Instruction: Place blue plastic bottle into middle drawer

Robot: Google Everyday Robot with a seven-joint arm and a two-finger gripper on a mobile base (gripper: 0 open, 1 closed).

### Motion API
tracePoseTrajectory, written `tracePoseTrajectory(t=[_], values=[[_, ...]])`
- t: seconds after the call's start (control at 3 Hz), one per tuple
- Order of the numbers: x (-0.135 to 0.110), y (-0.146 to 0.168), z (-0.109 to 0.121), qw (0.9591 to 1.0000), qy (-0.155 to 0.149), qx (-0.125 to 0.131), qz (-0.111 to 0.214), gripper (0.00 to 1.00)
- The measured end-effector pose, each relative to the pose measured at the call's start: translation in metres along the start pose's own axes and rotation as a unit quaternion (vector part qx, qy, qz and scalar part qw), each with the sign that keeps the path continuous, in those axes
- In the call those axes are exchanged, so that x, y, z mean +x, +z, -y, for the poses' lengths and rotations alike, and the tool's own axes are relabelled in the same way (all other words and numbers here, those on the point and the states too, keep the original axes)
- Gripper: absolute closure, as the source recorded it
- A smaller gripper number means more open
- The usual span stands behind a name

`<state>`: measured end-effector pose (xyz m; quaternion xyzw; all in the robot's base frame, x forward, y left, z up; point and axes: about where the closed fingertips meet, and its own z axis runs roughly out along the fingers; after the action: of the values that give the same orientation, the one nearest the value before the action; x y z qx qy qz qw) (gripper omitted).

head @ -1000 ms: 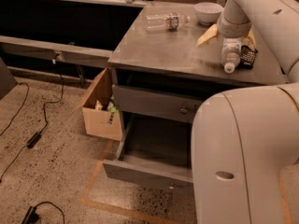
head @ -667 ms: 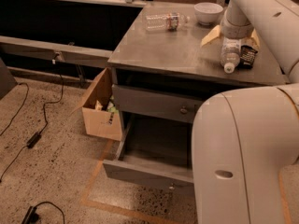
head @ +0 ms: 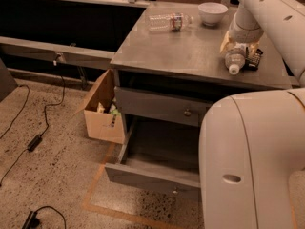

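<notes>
The blue plastic bottle point(head: 235, 60), stubby with a white cap, lies tilted on the grey cabinet top point(head: 190, 51) near its right front corner, cap pointing forward. My gripper point(head: 239, 49) is at the end of the white arm, right over the bottle and against its back end. The arm hides where they meet. The middle drawer point(head: 152, 174) is the lowest one. It is pulled out, and its inside shows dark with nothing visible in it.
A slimmer clear bottle with a reddish label point(head: 169, 21) lies at the back of the top, beside a white bowl point(head: 212, 12). A black object point(head: 255, 59) sits by the gripper. The upper drawer point(head: 162, 108) is shut. A cardboard box point(head: 102, 109) stands on the floor to the left. My arm's white body point(head: 252, 161) fills the lower right.
The arm's wrist has shifted slightly, and the gripper's yellow fingers have closed in around the bottle. The bottle stays in about the same spot.
</notes>
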<state>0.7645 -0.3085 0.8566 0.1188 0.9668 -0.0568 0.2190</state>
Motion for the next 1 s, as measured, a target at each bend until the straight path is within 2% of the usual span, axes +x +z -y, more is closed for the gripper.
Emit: tracePoseTrajectory(t=[0.33, 0.67, 1.0], values=[[0.014, 0.0, 0.0, 0.9998, -0.011, -0.013, -0.015, 0.65], [0.034, -0.024, 0.0, 0.9956, -0.049, -0.078, -0.013, 0.88], [0.065, -0.074, 0.003, 0.9812, -0.113, -0.156, -0.01, 1.0]])
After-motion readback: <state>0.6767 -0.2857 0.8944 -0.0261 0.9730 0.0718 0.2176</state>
